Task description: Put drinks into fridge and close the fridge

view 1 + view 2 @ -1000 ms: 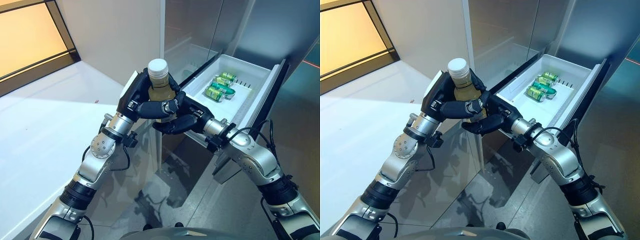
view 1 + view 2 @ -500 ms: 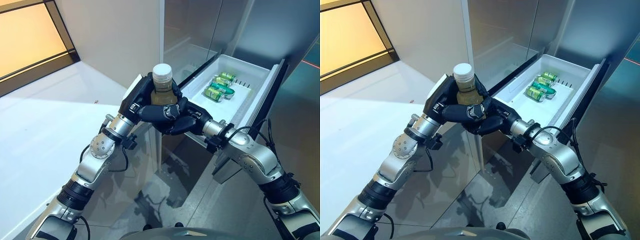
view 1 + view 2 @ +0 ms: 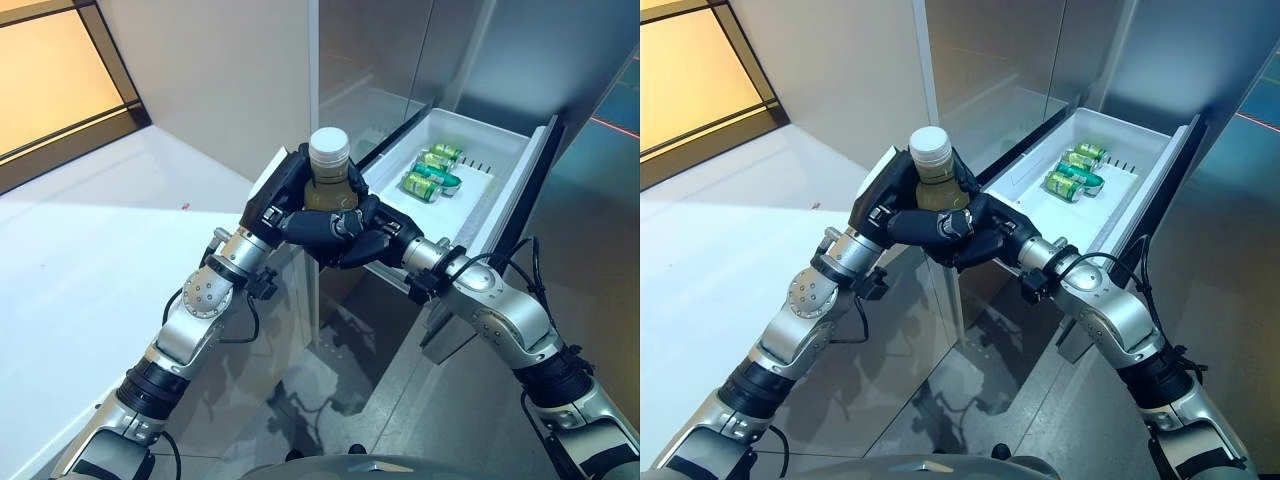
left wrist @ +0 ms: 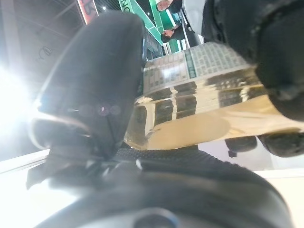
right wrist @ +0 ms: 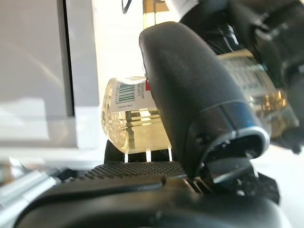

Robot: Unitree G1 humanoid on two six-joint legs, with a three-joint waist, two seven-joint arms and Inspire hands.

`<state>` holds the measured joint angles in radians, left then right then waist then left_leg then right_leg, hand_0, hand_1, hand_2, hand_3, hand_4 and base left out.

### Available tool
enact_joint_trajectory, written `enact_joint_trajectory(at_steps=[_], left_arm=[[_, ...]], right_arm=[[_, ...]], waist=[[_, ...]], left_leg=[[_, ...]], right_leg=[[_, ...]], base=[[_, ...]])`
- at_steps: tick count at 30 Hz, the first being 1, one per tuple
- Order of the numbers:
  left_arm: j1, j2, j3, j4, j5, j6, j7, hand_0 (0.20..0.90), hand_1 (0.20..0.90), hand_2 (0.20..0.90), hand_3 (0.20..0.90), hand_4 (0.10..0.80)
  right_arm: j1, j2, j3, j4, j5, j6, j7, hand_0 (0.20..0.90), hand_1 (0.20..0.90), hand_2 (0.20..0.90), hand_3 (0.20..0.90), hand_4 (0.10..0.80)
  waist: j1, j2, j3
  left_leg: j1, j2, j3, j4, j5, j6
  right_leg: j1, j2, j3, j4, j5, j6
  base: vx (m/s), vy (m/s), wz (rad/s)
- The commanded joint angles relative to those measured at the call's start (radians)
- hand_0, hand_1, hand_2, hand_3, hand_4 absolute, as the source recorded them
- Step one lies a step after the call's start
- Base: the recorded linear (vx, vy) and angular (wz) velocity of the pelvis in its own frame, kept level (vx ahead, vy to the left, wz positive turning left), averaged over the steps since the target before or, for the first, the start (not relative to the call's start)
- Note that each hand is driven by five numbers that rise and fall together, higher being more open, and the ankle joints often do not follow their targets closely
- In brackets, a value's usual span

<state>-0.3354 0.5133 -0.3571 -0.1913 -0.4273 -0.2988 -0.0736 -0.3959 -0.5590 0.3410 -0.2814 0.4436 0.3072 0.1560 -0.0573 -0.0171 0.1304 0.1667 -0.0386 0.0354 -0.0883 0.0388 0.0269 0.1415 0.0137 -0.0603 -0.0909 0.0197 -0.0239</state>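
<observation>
A bottle point(image 3: 327, 176) of yellowish drink with a white cap stands upright between my two hands, in front of the open fridge drawer point(image 3: 500, 190). My left hand point(image 3: 285, 196) is curled round its upper body; the label shows in the left wrist view point(image 4: 199, 90). My right hand point(image 3: 365, 240) is curled round the bottle's lower part from the other side, with its thumb point(image 5: 190, 95) across the bottle point(image 5: 128, 118). Green cans point(image 3: 428, 175) lie in the white drawer.
The drawer sticks out of the grey fridge front point(image 3: 370, 60) at the upper right. A white counter point(image 3: 90, 260) spreads to the left. A glossy grey floor point(image 3: 330, 400) lies below the arms.
Both hands have carried the bottle a little down and toward the drawer. My right hand has closed in under it and now wraps the bottle's lower part.
</observation>
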Motion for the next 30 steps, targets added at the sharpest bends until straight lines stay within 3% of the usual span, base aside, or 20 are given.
enact_joint_trajectory(at_steps=[1, 9, 20, 25, 30], left_arm=[[-0.235, -0.082, 0.008, -0.133, 0.01, -0.264, 0.072, 0.9, 0.9, 0.9, 0.9, 0.8], [-0.21, -0.114, 0.082, -0.202, 0.064, -0.311, 0.159, 0.9, 0.9, 0.9, 0.9, 0.8], [-0.207, -0.112, 0.104, -0.21, 0.013, -0.282, 0.153, 0.9, 0.9, 0.9, 0.9, 0.8], [-0.159, -0.133, 0.096, -0.194, -0.252, -0.155, -0.041, 0.9, 0.9, 0.9, 0.9, 0.8], [-0.072, -0.181, 0.072, -0.177, -0.583, 0.066, -0.31, 0.9, 0.9, 0.9, 0.9, 0.8]], right_arm=[[-0.193, 0.027, -0.114, 0.011, -0.274, -0.177, -0.196, 0.3, 0.3, 0.3, 0.2, 0.1], [-0.223, -0.023, -0.19, 0.055, -0.342, -0.189, -0.35, 0.3, 0.3, 0.3, 0.2, 0.1], [-0.228, -0.048, -0.238, 0.18, -0.44, -0.248, -0.501, 0.3, 0.3, 0.3, 0.2, 0.1], [-0.252, -0.066, -0.253, 0.242, -0.463, -0.277, -0.581, 0.3, 0.3, 0.3, 0.2, 0.1], [-0.319, -0.114, -0.251, 0.343, -0.471, -0.27, -0.65, 0.3, 0.3, 0.3, 0.2, 0.1]], waist=[[0.007, -0.023, -0.112], [0.022, -0.027, -0.104], [0.037, -0.027, -0.104], [0.053, -0.027, -0.102], [0.083, -0.027, -0.094]], left_leg=[[-0.014, -0.019, 0.013, 0.001, -0.048, 0.011], [-0.016, -0.021, -0.011, 0.002, -0.048, 0.008], [-0.016, -0.022, -0.033, 0.003, -0.05, 0.006], [-0.016, -0.023, -0.042, 0.006, -0.05, 0.006], [-0.018, -0.02, -0.043, 0.013, -0.051, 0.0]], right_leg=[[-0.015, -0.007, 0.039, 0.013, 0.028, 0.056], [-0.014, -0.005, 0.034, 0.018, 0.024, 0.053], [-0.008, -0.007, 0.015, 0.013, 0.021, 0.053], [-0.004, -0.008, 0.003, 0.012, 0.02, 0.052], [0.002, -0.011, -0.022, 0.008, 0.02, 0.047]], base=[[0.0, -0.014, -0.03], [-0.001, -0.004, 0.0], [-0.001, -0.007, 0.02], [0.004, -0.021, 0.05], [0.015, -0.022, 0.14]])
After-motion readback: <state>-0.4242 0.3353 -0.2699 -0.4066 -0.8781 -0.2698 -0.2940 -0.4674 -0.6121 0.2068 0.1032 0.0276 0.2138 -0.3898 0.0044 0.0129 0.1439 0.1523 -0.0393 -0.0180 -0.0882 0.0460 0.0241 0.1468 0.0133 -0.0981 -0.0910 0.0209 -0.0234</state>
